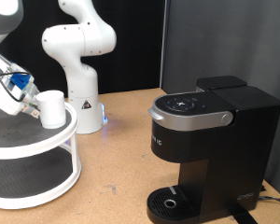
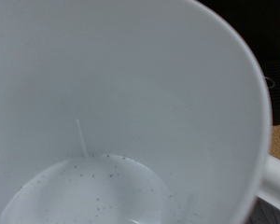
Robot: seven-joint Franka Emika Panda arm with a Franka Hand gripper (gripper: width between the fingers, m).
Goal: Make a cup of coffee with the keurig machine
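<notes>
The cup (image 1: pixel 52 109), a small white mug, stands upright on the top tier of a round white stand (image 1: pixel 19 142) at the exterior view's left. My gripper (image 1: pixel 32 105) comes in from the left and is right against the cup's left side. In the wrist view the cup's inside (image 2: pixel 112 103) fills the frame, pale and speckled at the bottom, with its handle (image 2: pixel 278 177) at one edge; no fingers show there. The keurig machine (image 1: pixel 203 131), black with a silver-grey lid handle (image 1: pixel 182 117), stands at the right with its lid down and its round drip tray (image 1: pixel 168 201) bare.
The white robot arm base (image 1: pixel 79 65) stands behind the stand, with a blue light at its foot. The stand has a dark lower shelf (image 1: pixel 28 177). A wooden tabletop (image 1: pixel 117 168) lies between the stand and the machine. A dark panel stands behind the machine.
</notes>
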